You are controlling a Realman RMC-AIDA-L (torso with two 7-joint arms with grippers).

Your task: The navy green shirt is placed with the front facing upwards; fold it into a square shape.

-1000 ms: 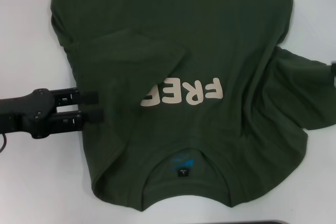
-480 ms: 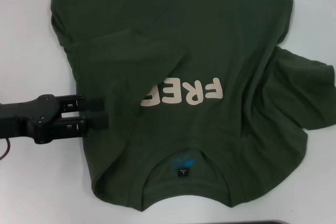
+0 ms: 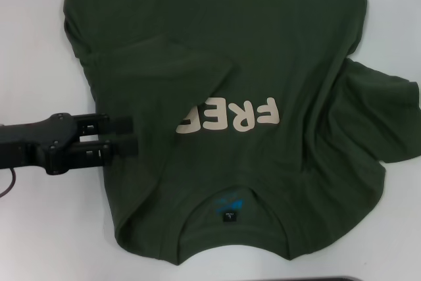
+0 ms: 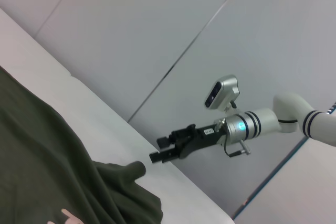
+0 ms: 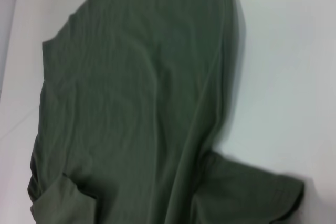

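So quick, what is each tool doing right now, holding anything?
Left tool: open, at the shirt's folded left edge, holding nothing.
Right tool: open, raised off beyond the table, holding nothing.

Dark olive-green shirt (image 3: 263, 51) lies flat, front up (cream "FRE" lettering visible), one sleeve folded inward, collar nearest the robot.

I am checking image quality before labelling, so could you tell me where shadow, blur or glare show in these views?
Head view: even light, no glare, the left gripper sharp over the navy green shirt with only a faint shadow. Left wrist view: the right gripper crisp against the wall. Right wrist view: soft focus throughout, with a soft shadow along the shirt's edge on the table.
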